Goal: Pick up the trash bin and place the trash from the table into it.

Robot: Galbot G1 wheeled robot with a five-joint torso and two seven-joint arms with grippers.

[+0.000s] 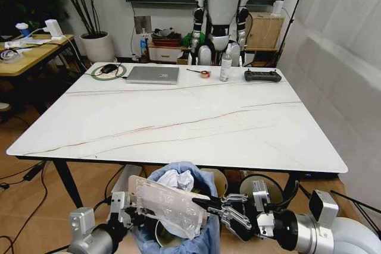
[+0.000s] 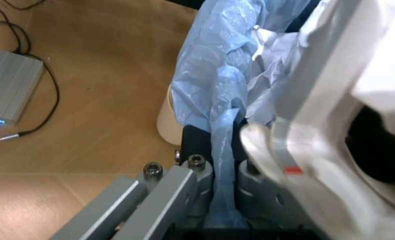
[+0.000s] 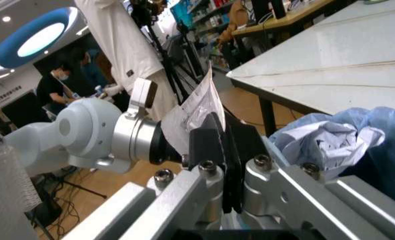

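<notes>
Ahead and filling most of the head view: the table [image 1: 178, 117], white marble-look top with thin veins, near edge just above the trash bin [image 1: 178, 215]. At the far edge: a silver laptop [image 1: 153, 74], a clear spray bottle [image 1: 225, 63], a black controller [image 1: 262, 75], a small tape roll [image 1: 205, 74].

Below the near edge, held off the floor between both arms: the trash bin, blue bag bulging over the rim, crumpled white paper [image 1: 177, 179] inside.

Low on the left: left gripper [image 2: 217, 165], clenched on the bag-covered rim of the trash bin, blue plastic pinched between the fingers in the left wrist view. Partly hidden behind a clear plastic sheet [image 1: 169, 205] with faint, unreadable print.

Low on the right: right gripper [image 1: 233, 217], reaching inward toward the bin's right side; closed.
</notes>
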